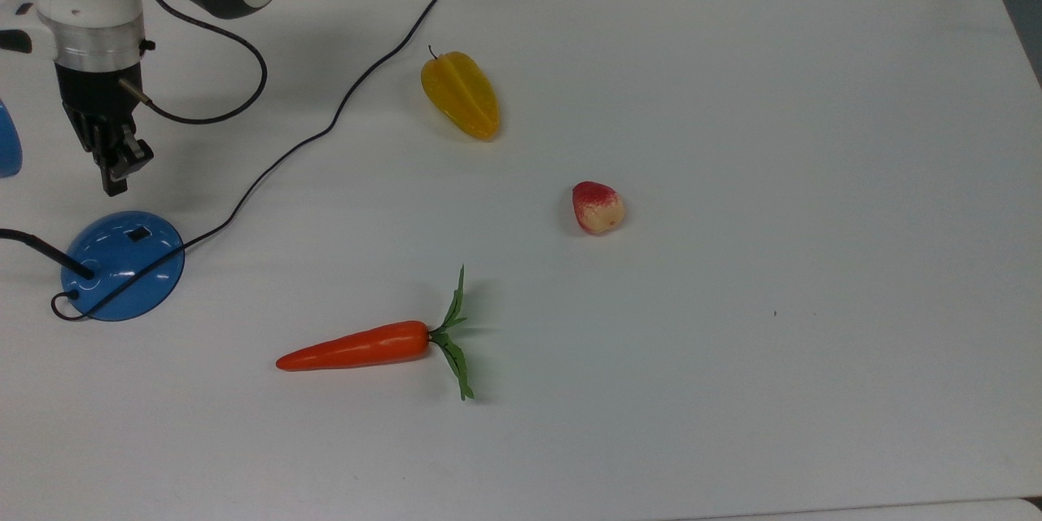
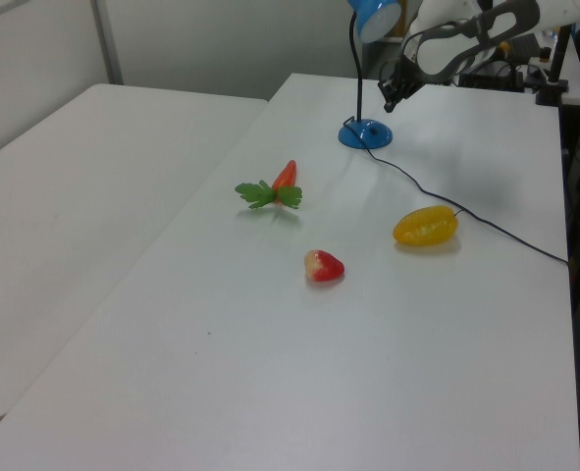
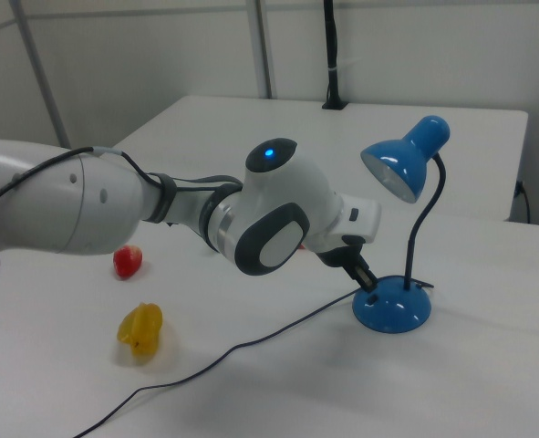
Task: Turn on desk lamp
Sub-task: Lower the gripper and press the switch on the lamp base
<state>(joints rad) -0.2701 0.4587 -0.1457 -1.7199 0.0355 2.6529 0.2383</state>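
1. White table (image 1: 733,98) fills the scene, with a second white table (image 2: 64,196) beside it in the left view.
2. One gripper (image 1: 114,179) hangs over the table, pointing down; its fingers appear pressed together around nothing.
3. One desk lamp (image 3: 392,306) stands just beneath and beside the fingertips. In the top view its blue base (image 1: 122,264) lies directly below the gripper, near but apart, with the small black switch (image 1: 139,234) on the side of the dome nearest the fingertips.
4. In the right view the gripper (image 3: 365,278) sits at the base's left edge, and the blue shade (image 3: 406,169) rises above it on the bent black neck (image 3: 424,237).
5. One black cord (image 1: 326,126) runs from the base away past the gripper.
6. Farther off lie one yellow starfruit (image 1: 460,94), one orange carrot (image 1: 358,346) and one red-and-cream fruit (image 1: 598,207), all well apart from the gripper.
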